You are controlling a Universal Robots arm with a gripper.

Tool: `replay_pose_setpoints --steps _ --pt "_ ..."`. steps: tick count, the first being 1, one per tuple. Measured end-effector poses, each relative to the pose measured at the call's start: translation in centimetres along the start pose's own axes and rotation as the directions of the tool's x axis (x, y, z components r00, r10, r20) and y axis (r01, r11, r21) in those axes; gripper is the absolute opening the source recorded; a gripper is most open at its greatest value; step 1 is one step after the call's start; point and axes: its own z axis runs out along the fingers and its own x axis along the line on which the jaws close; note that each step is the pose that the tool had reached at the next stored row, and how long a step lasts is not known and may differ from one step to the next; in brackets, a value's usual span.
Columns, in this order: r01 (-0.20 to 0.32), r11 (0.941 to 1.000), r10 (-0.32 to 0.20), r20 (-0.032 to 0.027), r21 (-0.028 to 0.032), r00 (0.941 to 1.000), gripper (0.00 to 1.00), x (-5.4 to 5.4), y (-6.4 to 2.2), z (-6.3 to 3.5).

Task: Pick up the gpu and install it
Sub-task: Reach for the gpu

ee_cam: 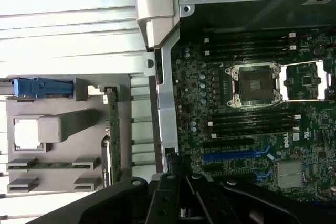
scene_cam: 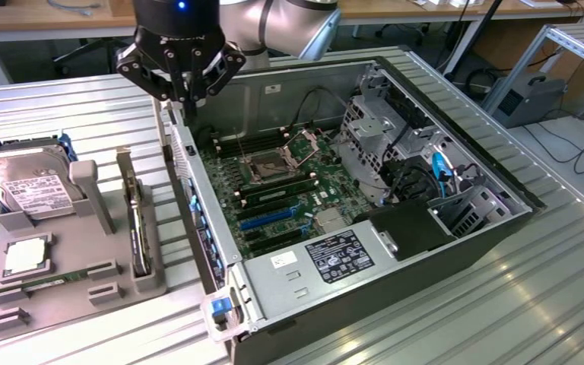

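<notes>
Standing on edge in a slot of the grey moulded holder tray (scene_cam: 69,293), just beside the silver hard drive with its white label (scene_cam: 28,190), the gpu, a thin dark circuit card (scene_cam: 141,228), likely offers its upper edge for a pinch from above. Edge-on, its fan and bracket cannot be made out. The black claw (scene_cam: 183,97) hangs shut and empty over the tray-side wall of the open black computer case (scene_cam: 455,251). The case lies on its side on the ribbed metal counter (scene_cam: 58,99), so the green motherboard (scene_cam: 303,205) faces up. The arm is cut off above.
</notes>
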Motion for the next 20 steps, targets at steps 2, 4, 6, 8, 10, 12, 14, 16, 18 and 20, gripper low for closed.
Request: replay_pose_setpoints --steps 2,4,6,8,10,12,14,16,18,20 --pt "0.000 1.0000 0.000 0.0000 0.0001 1.0000 0.11 0.07 -0.01 0.00" --pt "0.000 1.0000 0.000 0.0000 0.0001 1.0000 0.11 0.12 -0.01 0.00" --pt "0.000 1.0000 0.000 0.0000 0.0001 1.0000 0.11 0.18 -0.01 0.00" --pt "0.000 1.0000 0.000 0.0000 0.0003 1.0000 0.11 0.24 -0.02 -0.01" --pt "0.000 1.0000 0.000 0.0000 0.0004 1.0000 0.11 0.28 -0.02 -0.01" --pt "0.000 1.0000 0.000 0.0000 0.0005 1.0000 0.11 0.32 -0.02 -0.01" --pt "0.000 1.0000 0.000 0.0000 0.0006 1.0000 0.11 0.36 -0.03 -0.01" --pt "0.000 1.0000 0.000 0.0000 0.0007 1.0000 0.11 0.40 -0.03 -0.01" --pt "0.000 1.0000 0.000 0.0000 0.0008 1.0000 0.11 0.44 -0.03 -0.01" --pt "0.000 1.0000 0.000 0.0000 0.0008 1.0000 0.11 0.47 -0.04 -0.01"
